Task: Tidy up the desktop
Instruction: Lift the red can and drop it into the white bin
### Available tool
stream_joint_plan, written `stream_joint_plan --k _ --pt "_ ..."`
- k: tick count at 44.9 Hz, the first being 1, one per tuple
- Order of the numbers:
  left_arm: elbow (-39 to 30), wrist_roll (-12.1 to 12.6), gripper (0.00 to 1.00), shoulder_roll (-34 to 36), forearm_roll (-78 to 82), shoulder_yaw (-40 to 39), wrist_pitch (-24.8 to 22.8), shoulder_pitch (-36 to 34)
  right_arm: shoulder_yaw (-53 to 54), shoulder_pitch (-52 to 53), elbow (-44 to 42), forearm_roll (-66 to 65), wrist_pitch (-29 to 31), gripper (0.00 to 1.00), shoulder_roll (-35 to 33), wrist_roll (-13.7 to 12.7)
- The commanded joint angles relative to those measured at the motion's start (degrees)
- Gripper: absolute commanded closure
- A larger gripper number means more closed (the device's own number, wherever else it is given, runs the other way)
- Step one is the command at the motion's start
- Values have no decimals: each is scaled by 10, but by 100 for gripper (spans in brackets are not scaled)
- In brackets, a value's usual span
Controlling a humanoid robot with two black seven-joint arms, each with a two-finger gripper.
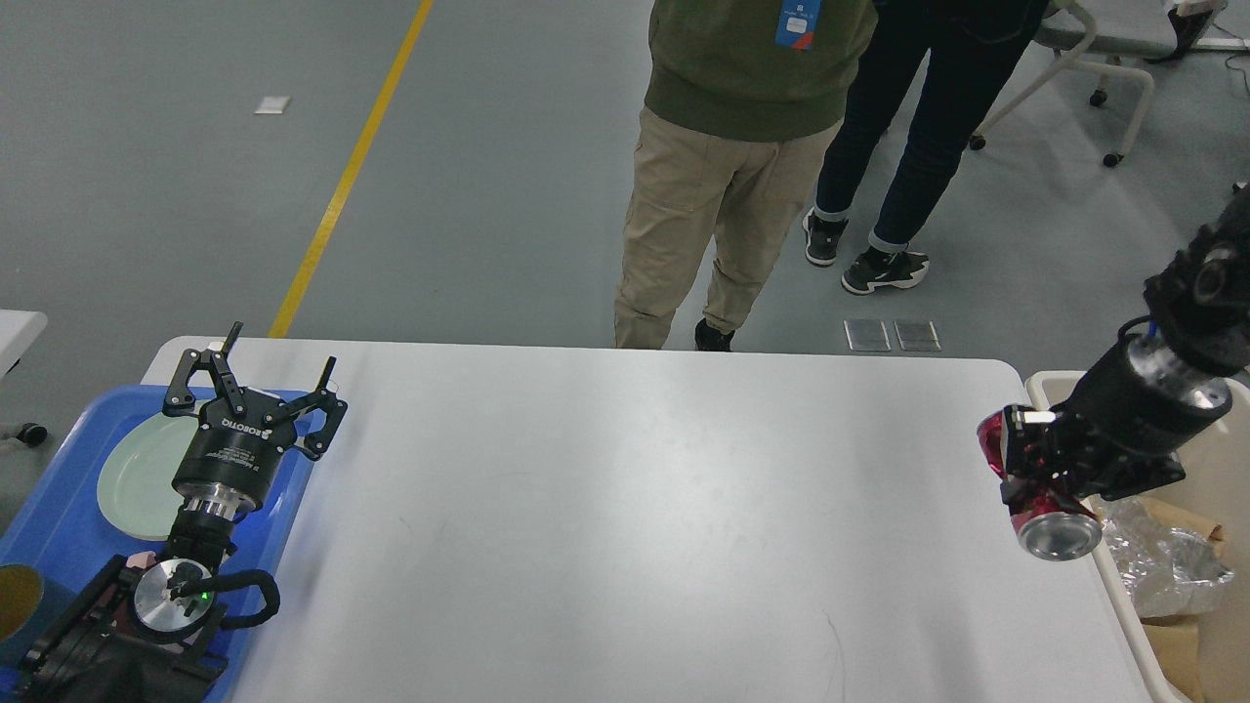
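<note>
1. Leftmost, lower left of frame: blue tray holding a pale green plate; left gripper above the tray's right edge, fingers spread wide, nothing between them.
2. Centre: desktop, white, spans most of the lower frame, between the two grippers.
3. Right edge, mid-height: right gripper clamped on a crushed red can, at the desktop's right rim.
4. Far right: beige bin with crumpled foil inside, beside the can.
</note>
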Motion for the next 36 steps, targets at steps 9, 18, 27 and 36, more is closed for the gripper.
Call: stream_joint_plan --k 9,18,27,36 --pt "0 0 4 0 0 0 1 0 -93 74 25 70 10 100 -27 -5" --pt "0 0 4 0 0 0 1 0 -77 -53 -124 69 2 100 -136 -6" --pt "0 0 4 0 0 0 0 0 45 -307 -330 75 -48 100 -140 -6" --pt "0 0 4 0 0 0 1 0 210 -541 -465 75 -190 100 -117 -6"
